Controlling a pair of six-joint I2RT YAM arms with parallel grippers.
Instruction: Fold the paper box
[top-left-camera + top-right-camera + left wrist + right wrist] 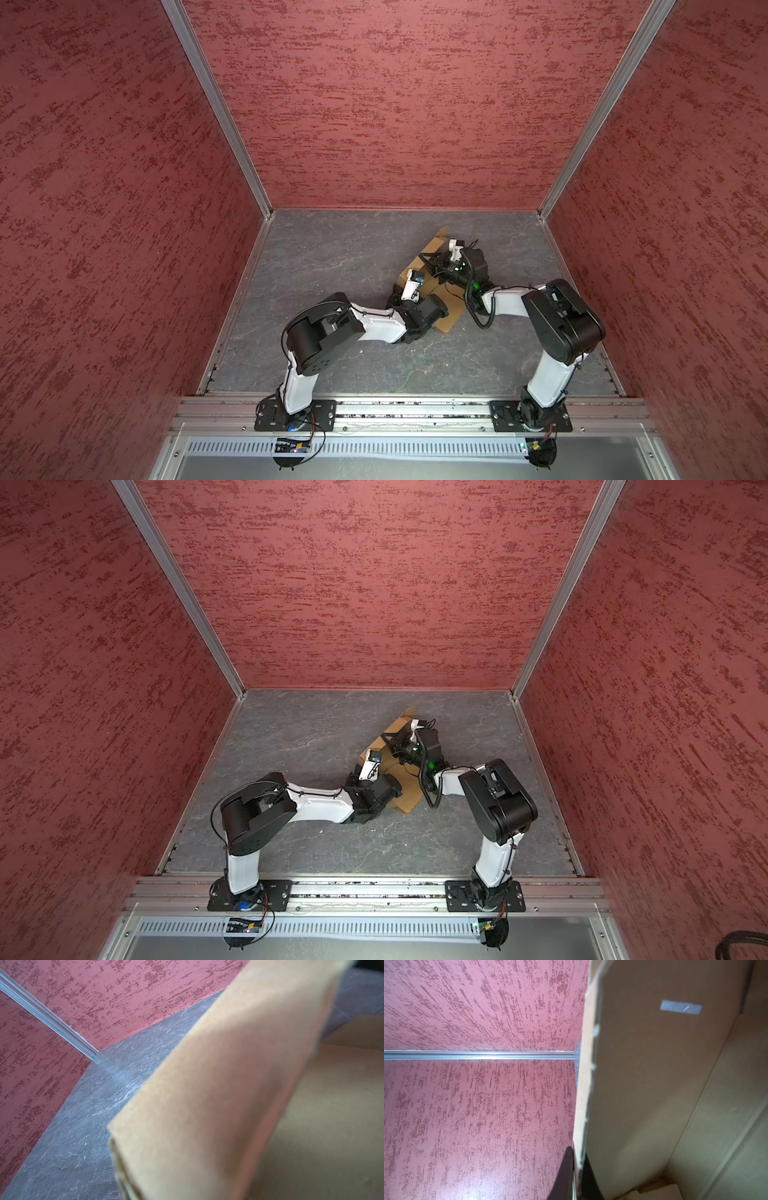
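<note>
In both top views we see one tan-brown corrugated paper box (451,313) (409,796) lying askew on the grey slate-patterned worktop (332,257), right of centre. Its long axis runs roughly from one to seven o'clock. Two arms meet over it: the left tool (395,293) sits at the box's nine o'clock edge, and the right tool (428,259) comes in from three o'clock near the far end.

In the left wrist view a raised flap (207,1095) fills the frame. No fingers show, so we cannot tell whether that tool grips.

In the right wrist view dark fingers (564,1174) pinch an upright flap (643,1084) by its edge, and one small slot (681,1007) shows. We judge the right arm nearer the far fold.
</note>
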